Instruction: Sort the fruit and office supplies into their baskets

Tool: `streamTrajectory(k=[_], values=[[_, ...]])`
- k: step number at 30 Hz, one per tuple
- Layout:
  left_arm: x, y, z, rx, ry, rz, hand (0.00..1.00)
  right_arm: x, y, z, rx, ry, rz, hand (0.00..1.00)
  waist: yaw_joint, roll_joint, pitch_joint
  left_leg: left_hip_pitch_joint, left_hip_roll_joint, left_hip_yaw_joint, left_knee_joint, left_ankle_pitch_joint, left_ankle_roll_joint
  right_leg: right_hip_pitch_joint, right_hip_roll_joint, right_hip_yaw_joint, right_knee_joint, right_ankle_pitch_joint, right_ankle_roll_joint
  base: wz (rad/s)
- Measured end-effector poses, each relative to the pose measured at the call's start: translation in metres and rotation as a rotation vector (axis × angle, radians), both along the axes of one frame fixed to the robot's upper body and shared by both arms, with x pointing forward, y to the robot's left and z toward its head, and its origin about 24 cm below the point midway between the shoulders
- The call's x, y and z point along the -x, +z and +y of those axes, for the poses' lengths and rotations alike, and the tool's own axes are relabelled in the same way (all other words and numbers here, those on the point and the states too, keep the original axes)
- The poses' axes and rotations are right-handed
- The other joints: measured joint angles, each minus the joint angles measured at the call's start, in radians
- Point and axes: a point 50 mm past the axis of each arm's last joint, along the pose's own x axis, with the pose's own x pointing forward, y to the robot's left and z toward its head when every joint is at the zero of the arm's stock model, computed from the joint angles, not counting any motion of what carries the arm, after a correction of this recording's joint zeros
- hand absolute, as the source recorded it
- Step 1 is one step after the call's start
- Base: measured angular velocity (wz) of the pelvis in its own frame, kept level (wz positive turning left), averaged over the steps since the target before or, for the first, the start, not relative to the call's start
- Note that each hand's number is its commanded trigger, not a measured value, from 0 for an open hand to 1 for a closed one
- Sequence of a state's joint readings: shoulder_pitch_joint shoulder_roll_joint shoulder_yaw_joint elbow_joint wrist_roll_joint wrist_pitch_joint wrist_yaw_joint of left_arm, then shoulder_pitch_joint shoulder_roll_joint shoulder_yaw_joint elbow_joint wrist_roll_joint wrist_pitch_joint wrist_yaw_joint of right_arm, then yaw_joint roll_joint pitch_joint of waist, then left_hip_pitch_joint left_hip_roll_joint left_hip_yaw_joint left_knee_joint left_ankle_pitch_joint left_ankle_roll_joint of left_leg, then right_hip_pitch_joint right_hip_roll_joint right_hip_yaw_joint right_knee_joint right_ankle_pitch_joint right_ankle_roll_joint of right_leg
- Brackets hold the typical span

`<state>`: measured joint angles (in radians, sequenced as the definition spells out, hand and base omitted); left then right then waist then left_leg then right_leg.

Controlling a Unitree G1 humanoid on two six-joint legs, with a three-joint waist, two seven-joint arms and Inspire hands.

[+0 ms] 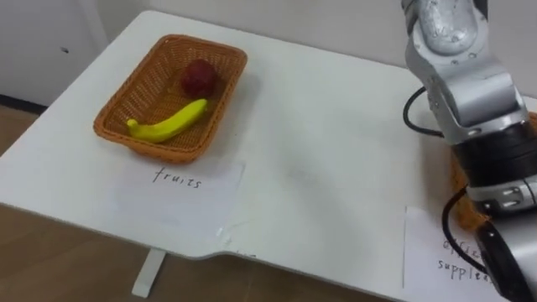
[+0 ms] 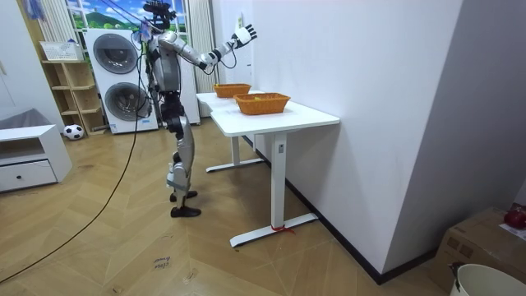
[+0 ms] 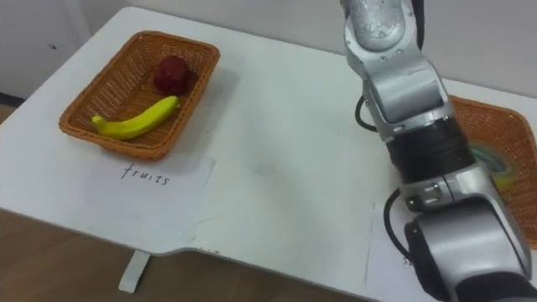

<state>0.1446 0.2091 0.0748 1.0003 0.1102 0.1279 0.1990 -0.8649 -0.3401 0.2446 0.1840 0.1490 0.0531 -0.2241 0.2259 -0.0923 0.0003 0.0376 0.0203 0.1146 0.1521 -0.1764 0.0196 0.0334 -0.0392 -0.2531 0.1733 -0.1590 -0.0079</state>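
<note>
White worktop (image 1: 319, 151), banana (image 1: 168, 124) and red fruit (image 1: 199, 77) in left basket (image 1: 138, 88), second basket (image 3: 491, 126) behind right forearm, right hand (image 2: 242, 34) raised high (fingers spread).

Orange rectangular woven wicker basket (image 1: 151, 147) at table's 10 o'clock. Inside: yellow banana (image 1: 168, 122) lying flat, 8-to-2 o'clock; dark red round fruit (image 1: 200, 77) at its 1 o'clock. Second orange wicker basket (image 3: 503, 126) at 3 o'clock, partly hidden.

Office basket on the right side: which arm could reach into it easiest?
Right, probably. The right arm reaches across the office basket, with the right hand raised high and open; the fruit basket sits far on the robot's left.
</note>
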Motion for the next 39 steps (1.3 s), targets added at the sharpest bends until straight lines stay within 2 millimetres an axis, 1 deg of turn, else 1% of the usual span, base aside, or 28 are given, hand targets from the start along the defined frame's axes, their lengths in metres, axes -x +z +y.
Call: streamTrajectory(k=[2,3,4,5,6,9,13,17,19,21,22,23,24,26,27,29,30,31,33,34,36,38,39], values=[[0.000,0.000,0.000,-0.009,0.005,-0.002,0.00,0.001,0.002,-0.001,0.009,-0.005,-0.011,0.00,-0.012,-0.002,-0.0008,0.006,0.004,0.021,-0.004,0.000,-0.001,0.000,0.004,0.011,0.000,0.002,-0.001,-0.21],[0.001,0.000,0.000,-0.012,0.006,-0.002,0.00,0.001,0.002,-0.001,0.010,-0.008,-0.010,0.00,-0.018,-0.003,-0.0016,0.008,0.004,0.023,-0.006,-0.001,-0.001,0.000,0.005,0.015,0.000,0.002,-0.001,-0.15],[0.001,0.000,0.000,-0.012,0.015,-0.007,0.00,0.001,0.002,-0.003,0.008,-0.018,-0.012,0.00,-0.029,-0.006,-0.0034,0.009,0.005,0.025,-0.008,-0.001,-0.001,-0.002,0.006,0.018,0.000,0.002,-0.002,-0.15],[-0.001,0.001,0.000,-0.010,0.021,-0.016,0.00,0.001,0.003,-0.005,0.003,-0.027,-0.016,0.00,-0.035,-0.009,-0.0056,0.010,0.007,0.040,-0.008,-0.001,-0.002,-0.007,0.008,0.031,0.000,0.002,-0.003,-0.20],[-0.001,0.001,0.000,-0.010,0.020,-0.019,0.00,0.002,0.004,-0.006,0.002,-0.029,-0.018,0.00,-0.035,-0.010,-0.0062,0.009,0.009,0.045,-0.008,-0.002,-0.003,-0.010,0.010,0.035,0.000,0.004,-0.004,-0.24],[-0.004,0.002,0.001,-0.016,0.020,-0.028,0.00,0.007,0.011,-0.004,0.004,-0.019,-0.048,0.00,-0.059,-0.013,-0.0060,0.013,0.009,0.051,-0.008,-0.002,-0.004,-0.012,0.013,0.055,-0.002,0.008,-0.004,-0.15],[-0.004,0.002,0.001,-0.017,0.019,-0.033,0.00,0.011,0.019,-0.010,0.011,-0.036,-0.086,0.00,-0.069,-0.015,-0.0060,0.022,0.008,0.062,-0.008,-0.002,-0.004,-0.006,0.013,0.062,-0.002,0.008,-0.004,-0.07],[0.002,0.002,0.002,-0.018,0.032,-0.021,0.00,0.017,0.031,-0.024,-0.011,-0.079,-0.138,0.00,-0.088,-0.017,-0.0060,0.028,0.011,0.062,-0.018,-0.004,-0.006,-0.005,0.016,0.062,-0.002,0.008,-0.004,0.00],[0.007,0.002,0.004,-0.019,0.061,-0.020,0.00,0.018,0.036,-0.036,-0.033,-0.115,-0.152,0.00,-0.091,-0.019,-0.0059,0.031,0.012,0.063,-0.018,-0.004,-0.006,-0.002,0.016,0.061,-0.004,0.009,-0.004,0.02],[0.013,0.002,0.008,-0.026,0.092,-0.015,0.00,0.024,0.038,-0.054,-0.053,-0.176,-0.177,0.00,-0.101,-0.020,-0.0059,0.033,0.013,0.061,-0.018,-0.004,-0.007,0.002,0.017,0.060,-0.005,0.009,-0.004,0.00],[0.014,0.002,0.009,-0.027,0.099,-0.013,0.00,0.026,0.038,-0.058,-0.054,-0.190,-0.187,0.00,-0.106,-0.021,-0.0059,0.029,0.013,0.061,-0.019,-0.004,-0.007,0.001,0.017,0.060,-0.005,0.009,-0.004,0.00],[0.018,0.002,0.010,-0.031,0.114,-0.008,0.00,0.029,0.039,-0.064,-0.050,-0.212,-0.196,0.00,-0.120,-0.020,-0.0055,0.026,0.013,0.060,-0.019,-0.005,-0.007,0.000,0.016,0.058,-0.005,0.009,-0.004,0.00],[0.019,0.002,0.010,-0.033,0.119,-0.006,0.00,0.029,0.039,-0.067,-0.044,-0.224,-0.195,0.00,-0.127,-0.020,-0.0055,0.027,0.013,0.060,-0.019,-0.005,-0.007,0.001,0.016,0.058,-0.005,0.009,-0.004,0.00],[0.023,0.002,0.011,-0.037,0.133,-0.005,0.00,0.032,0.038,-0.085,-0.027,-0.275,-0.189,0.00,-0.153,-0.021,-0.0056,0.025,0.012,0.046,-0.018,-0.005,-0.008,0.000,0.017,0.054,-0.004,0.009,-0.004,0.06],[0.024,0.002,0.011,-0.037,0.133,-0.006,0.00,0.033,0.038,-0.090,-0.024,-0.290,-0.188,0.00,-0.161,-0.021,-0.0056,0.025,0.012,0.045,-0.018,-0.005,-0.008,0.000,0.017,0.053,-0.004,0.009,-0.004,0.06],[0.031,0.001,0.011,-0.031,0.162,-0.002,0.00,0.039,0.037,-0.112,-0.070,-0.356,-0.190,0.00,-0.182,-0.022,-0.0064,0.024,0.013,0.044,-0.018,-0.005,-0.008,0.001,0.017,0.049,-0.005,0.009,-0.004,0.02],[0.032,0.001,0.011,-0.031,0.164,-0.002,0.00,0.041,0.036,-0.118,-0.088,-0.369,-0.188,0.00,-0.190,-0.023,-0.0066,0.024,0.014,0.042,-0.018,-0.005,-0.008,0.002,0.017,0.047,-0.004,0.009,-0.004,0.04],[0.035,0.001,0.011,-0.028,0.171,-0.002,0.00,0.045,0.035,-0.128,-0.113,-0.394,-0.185,0.00,-0.196,-0.023,-0.0066,0.024,0.014,0.040,-0.019,-0.005,-0.008,0.001,0.018,0.047,-0.004,0.009,-0.004,0.00],[0.037,0.002,0.014,-0.030,0.193,-0.007,0.00,0.052,0.028,-0.147,-0.101,-0.472,-0.175,0.00,-0.205,-0.024,-0.0069,0.024,0.016,0.043,-0.019,-0.007,-0.011,0.000,0.021,0.047,-0.005,0.009,-0.004,-0.04],[0.037,0.002,0.015,-0.031,0.199,-0.012,0.00,0.054,0.025,-0.152,-0.097,-0.494,-0.167,0.00,-0.208,-0.025,-0.0076,0.024,0.017,0.043,-0.018,-0.008,-0.012,0.000,0.022,0.047,-0.005,0.009,-0.004,0.00],[0.041,0.003,0.015,-0.034,0.206,-0.018,0.00,0.060,0.010,-0.167,-0.102,-0.560,-0.129,0.00,-0.218,-0.028,-0.0096,0.026,0.018,0.044,-0.018,-0.009,-0.014,0.002,0.025,0.045,-0.005,0.009,-0.004,0.00],[0.044,0.002,0.015,-0.033,0.208,-0.012,0.00,0.064,-0.002,-0.174,-0.105,-0.599,-0.099,0.00,-0.225,-0.030,-0.0098,0.029,0.018,0.045,-0.017,-0.009,-0.014,0.001,0.025,0.049,-0.004,0.009,-0.004,0.00],[0.045,0.002,0.015,-0.033,0.208,-0.012,0.00,0.065,-0.005,-0.177,-0.108,-0.612,-0.092,0.00,-0.226,-0.030,-0.0095,0.029,0.018,0.045,-0.017,-0.009,-0.014,0.000,0.025,0.051,-0.004,0.009,-0.004,-0.06]])
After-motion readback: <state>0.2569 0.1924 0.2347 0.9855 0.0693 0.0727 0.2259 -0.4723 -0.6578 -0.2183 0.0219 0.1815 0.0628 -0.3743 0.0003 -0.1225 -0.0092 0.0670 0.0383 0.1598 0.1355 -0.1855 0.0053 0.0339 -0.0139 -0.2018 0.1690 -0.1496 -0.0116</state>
